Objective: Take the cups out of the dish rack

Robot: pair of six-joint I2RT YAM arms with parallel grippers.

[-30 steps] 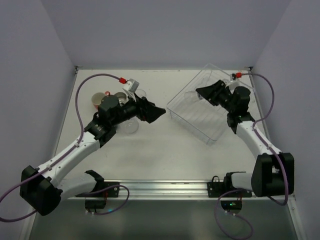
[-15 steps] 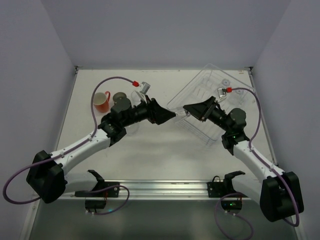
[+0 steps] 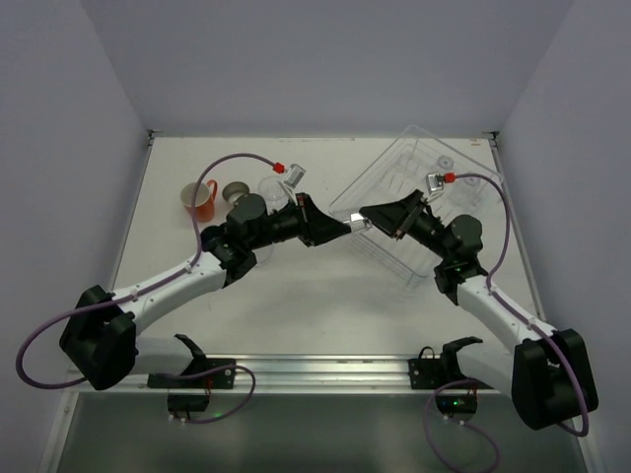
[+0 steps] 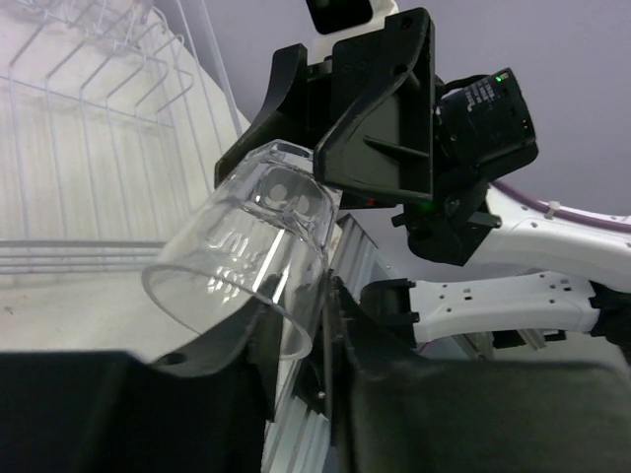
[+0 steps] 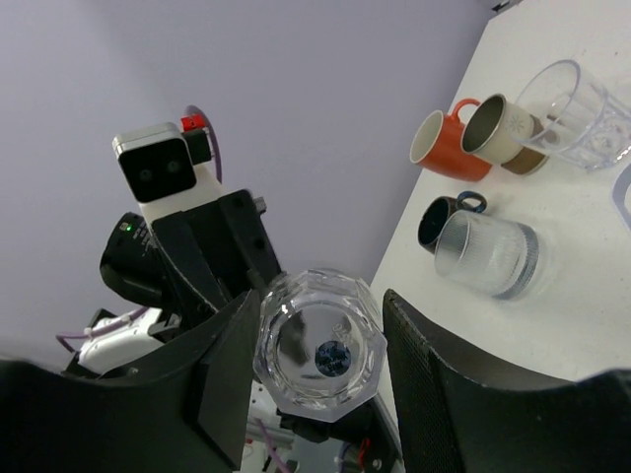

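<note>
While suspended above the tabletop [image 3: 296,296], clasps a clear tumbler [image 4: 246,246] at both ends, with left gripper [image 4: 301,340] clenched on the rim and right gripper [image 5: 320,360] grasping the base. Farther back, orange mug [image 3: 198,198] and beige cup [image 3: 236,191] left, dish rack [image 3: 394,172] right.

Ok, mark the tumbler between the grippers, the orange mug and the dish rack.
clear tumbler [image 5: 320,343], right wrist view, its base.
orange mug [image 3: 200,201], top view, its body.
dish rack [image 3: 394,256], top view, its near wall.
</note>
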